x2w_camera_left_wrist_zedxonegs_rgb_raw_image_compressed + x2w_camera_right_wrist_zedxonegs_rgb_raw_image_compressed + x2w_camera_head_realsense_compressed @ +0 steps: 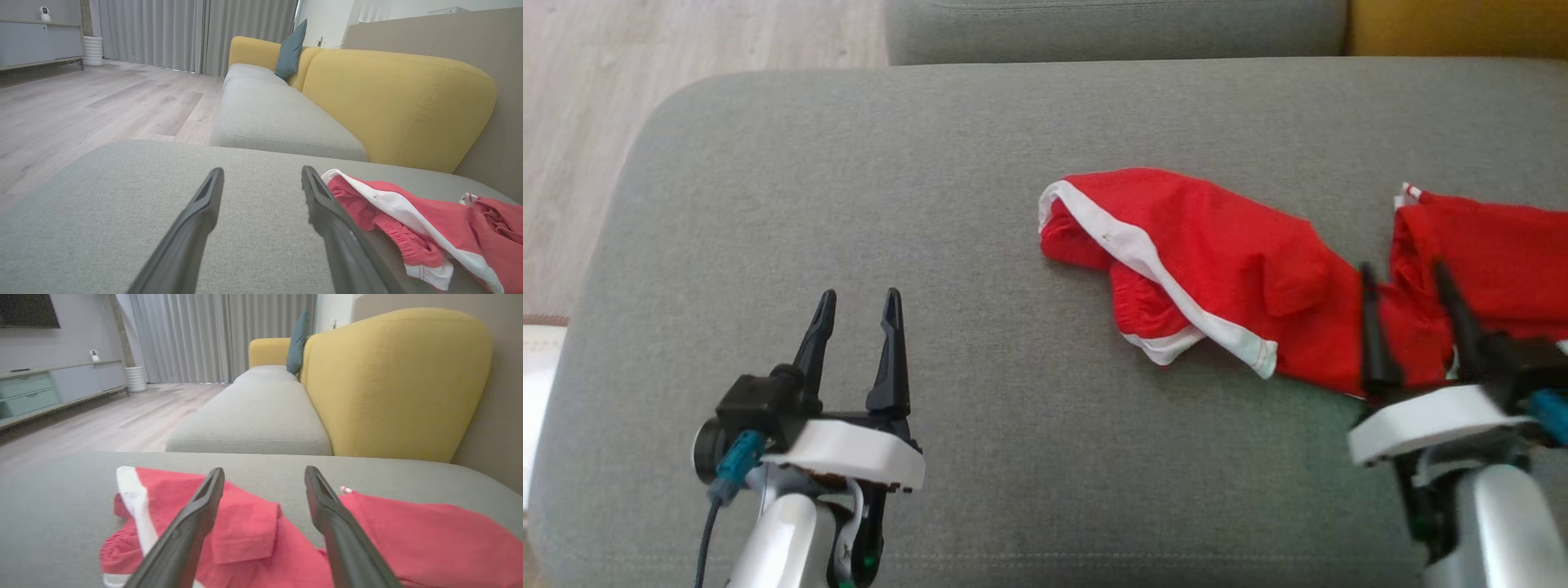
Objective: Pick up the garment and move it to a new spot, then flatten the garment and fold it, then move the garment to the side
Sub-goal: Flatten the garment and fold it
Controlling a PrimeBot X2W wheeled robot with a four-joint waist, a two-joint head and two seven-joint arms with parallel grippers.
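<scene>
Your right claw gapes wide over the crumpled red shorts on the grey cushion; left claw wide, well apart. Pinch mid-bunch and you'll likely drag layers together.

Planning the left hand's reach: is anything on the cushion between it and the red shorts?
Nothing visible: bare grey cushion lies between the open left hand and the shorts, which lie to its right.

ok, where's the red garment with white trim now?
Head view: the red white-trimmed garment lies on the right half of the grey cushion, beneath the open right gripper, clear of the left gripper.
</scene>
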